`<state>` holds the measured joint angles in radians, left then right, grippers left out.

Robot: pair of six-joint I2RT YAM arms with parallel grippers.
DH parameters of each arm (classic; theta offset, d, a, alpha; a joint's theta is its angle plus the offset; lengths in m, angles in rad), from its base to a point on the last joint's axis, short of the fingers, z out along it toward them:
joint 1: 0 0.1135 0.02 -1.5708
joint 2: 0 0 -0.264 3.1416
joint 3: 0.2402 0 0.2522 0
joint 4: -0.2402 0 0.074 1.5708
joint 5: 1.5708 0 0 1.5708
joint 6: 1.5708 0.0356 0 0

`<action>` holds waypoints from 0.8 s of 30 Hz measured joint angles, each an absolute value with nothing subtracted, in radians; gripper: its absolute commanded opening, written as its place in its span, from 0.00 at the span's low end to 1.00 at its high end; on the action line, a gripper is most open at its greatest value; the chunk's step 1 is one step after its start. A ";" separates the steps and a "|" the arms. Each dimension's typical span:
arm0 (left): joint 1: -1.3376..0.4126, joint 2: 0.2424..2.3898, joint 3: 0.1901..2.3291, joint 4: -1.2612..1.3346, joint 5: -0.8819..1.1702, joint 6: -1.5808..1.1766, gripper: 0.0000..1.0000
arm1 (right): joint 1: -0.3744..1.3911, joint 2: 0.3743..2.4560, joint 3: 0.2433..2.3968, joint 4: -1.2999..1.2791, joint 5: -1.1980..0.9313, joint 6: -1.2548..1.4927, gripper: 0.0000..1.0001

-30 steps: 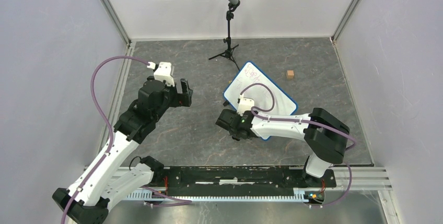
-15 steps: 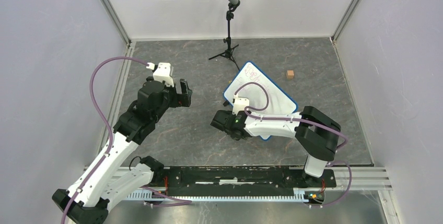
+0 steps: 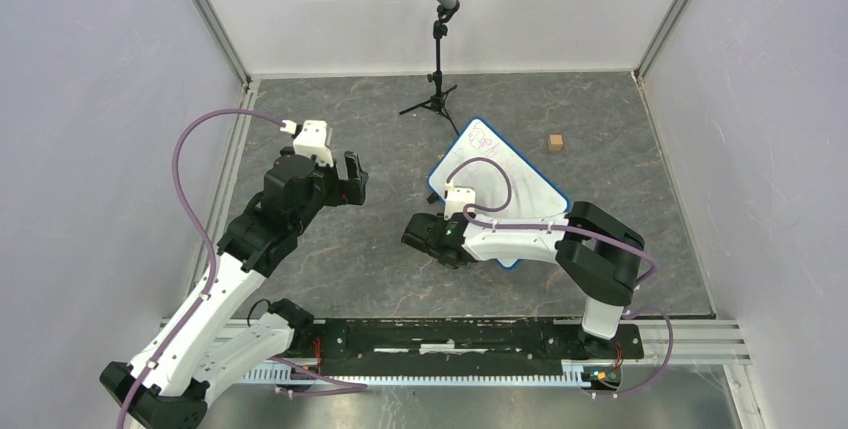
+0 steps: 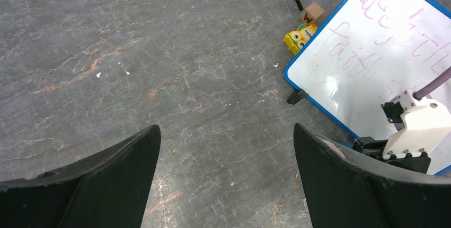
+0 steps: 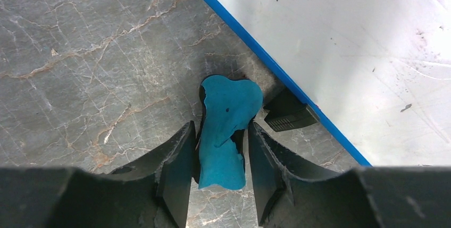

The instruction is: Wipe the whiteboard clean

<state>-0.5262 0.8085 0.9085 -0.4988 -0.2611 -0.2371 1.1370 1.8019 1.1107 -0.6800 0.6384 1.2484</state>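
The whiteboard (image 3: pixel 505 174), white with a blue rim, lies at an angle right of centre. Pink scribbles show on its far part in the left wrist view (image 4: pixel 372 47). My right gripper (image 3: pixel 426 235) sits low over the floor just off the board's near-left edge. Its jaws are closing on a blue-and-black eraser (image 5: pixel 226 127), which is beside the blue rim (image 5: pixel 250 42), not on the white face. My left gripper (image 3: pixel 352 177) hangs open and empty over bare floor (image 4: pixel 226 137), left of the board.
A small black clip (image 5: pixel 290 114) sticks out from the board's rim next to the eraser. A microphone stand (image 3: pixel 437 59) stands behind the board. A wooden cube (image 3: pixel 555 142) and a yellow toy (image 4: pixel 299 36) lie near the board's far end. Walls enclose the floor.
My right gripper has barely moved and is still just off the board's near-left edge. The left arm has not moved.
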 measured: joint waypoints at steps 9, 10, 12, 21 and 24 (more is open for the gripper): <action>-0.526 0.809 0.896 -0.495 -0.262 -0.237 1.00 | 1.137 1.802 1.111 -0.664 0.646 1.206 0.20; -0.526 0.809 0.896 -0.495 -0.262 -0.237 1.00 | 1.137 1.802 1.111 -0.659 0.648 1.195 0.17; -0.526 0.809 0.896 -0.495 -0.262 -0.237 1.00 | 1.137 1.802 1.111 -0.640 0.651 1.158 0.12; -0.526 0.818 0.894 -0.492 -0.262 -0.237 1.00 | 1.137 1.694 1.081 -0.448 0.653 0.809 0.11; -0.526 0.836 0.894 -0.492 -0.261 -0.237 1.00 | 1.137 1.599 1.052 -0.412 0.684 0.672 0.11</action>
